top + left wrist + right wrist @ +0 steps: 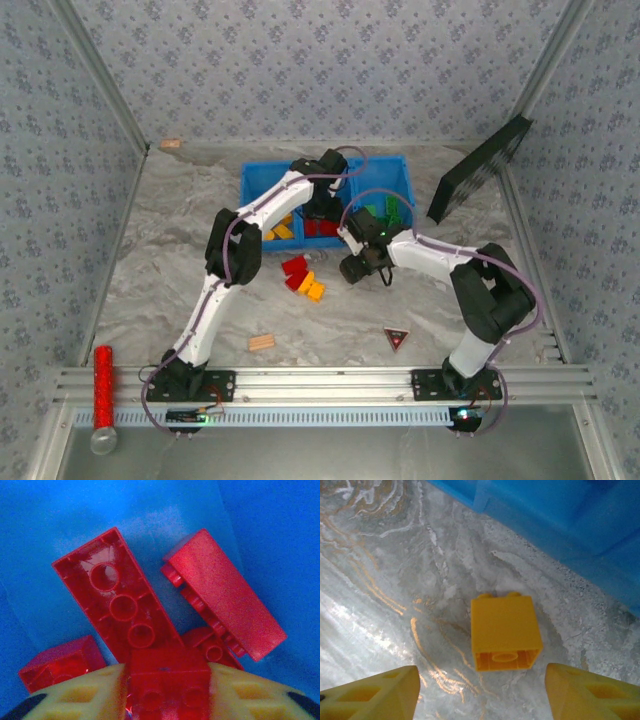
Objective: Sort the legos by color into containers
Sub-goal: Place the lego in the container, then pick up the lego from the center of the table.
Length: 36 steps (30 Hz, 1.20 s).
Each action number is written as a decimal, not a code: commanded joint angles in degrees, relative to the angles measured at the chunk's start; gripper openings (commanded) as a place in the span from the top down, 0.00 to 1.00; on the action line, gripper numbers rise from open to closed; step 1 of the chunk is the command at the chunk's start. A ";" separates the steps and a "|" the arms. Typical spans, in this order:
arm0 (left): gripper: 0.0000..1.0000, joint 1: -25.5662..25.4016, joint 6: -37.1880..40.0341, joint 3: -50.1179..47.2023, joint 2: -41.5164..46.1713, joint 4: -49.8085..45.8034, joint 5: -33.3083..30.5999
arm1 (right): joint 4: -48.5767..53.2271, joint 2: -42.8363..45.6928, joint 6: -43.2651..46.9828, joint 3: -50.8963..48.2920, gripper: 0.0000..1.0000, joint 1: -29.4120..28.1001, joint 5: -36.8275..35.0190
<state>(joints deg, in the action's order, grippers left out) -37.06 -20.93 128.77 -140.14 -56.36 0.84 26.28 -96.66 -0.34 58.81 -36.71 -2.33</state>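
Observation:
My left gripper [322,212] is down inside the middle compartment of the blue bin [255,178]. In the left wrist view this gripper [167,675] is opening around a small red brick [167,661], right over several other red bricks, among them a long upturned one [117,600] and one lying on its side [227,592]. My right gripper [358,265] hangs low over the table just in front of the bin. It stands open [481,680] with a yellow brick [505,630] lying on its side ahead of and between the fingers, untouched.
Yellow bricks [282,228] fill the bin's left compartment and green ones [385,215] the right. Loose red [294,267] and orange bricks [313,289] lie in front of the bin. A tan wooden piece [262,343], a dark triangle [396,338] and a leaning black panel [480,168] are nearby.

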 commanded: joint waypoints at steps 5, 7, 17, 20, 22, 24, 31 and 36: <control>0.45 0.45 -0.10 -2.35 3.75 0.87 0.73 | -1.82 -3.91 1.74 1.76 0.35 -0.41 -3.12; 0.44 0.41 0.01 -2.94 4.27 0.90 0.65 | -2.19 -4.67 1.71 1.65 0.35 -0.45 -3.42; 0.42 0.41 0.22 -5.23 7.70 1.94 0.90 | -2.82 -6.95 1.79 2.64 0.52 -0.57 -2.22; 0.42 0.32 0.99 -5.29 8.60 2.38 1.00 | -2.86 -8.13 2.09 3.45 0.61 -0.56 -1.71; 0.41 0.36 1.56 -5.11 9.50 2.56 0.93 | -1.94 -9.08 2.02 4.39 0.65 -0.56 -1.73; 0.40 0.34 2.11 -5.40 11.05 3.06 0.92 | -1.01 -9.75 1.64 5.47 0.68 -0.64 -1.71; 0.38 0.38 5.43 -8.62 19.11 4.86 3.58 | 3.24 -8.63 -1.24 8.84 0.75 -1.08 -1.87; 0.35 1.09 8.66 -14.84 27.29 5.84 3.00 | 6.36 -6.16 -4.92 10.77 0.78 -1.90 -2.48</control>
<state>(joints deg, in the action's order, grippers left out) -36.38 -15.55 115.81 -119.68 -50.17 2.13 27.62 -104.18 -0.84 67.53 -38.65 -3.29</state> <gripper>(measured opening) 0.645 0.306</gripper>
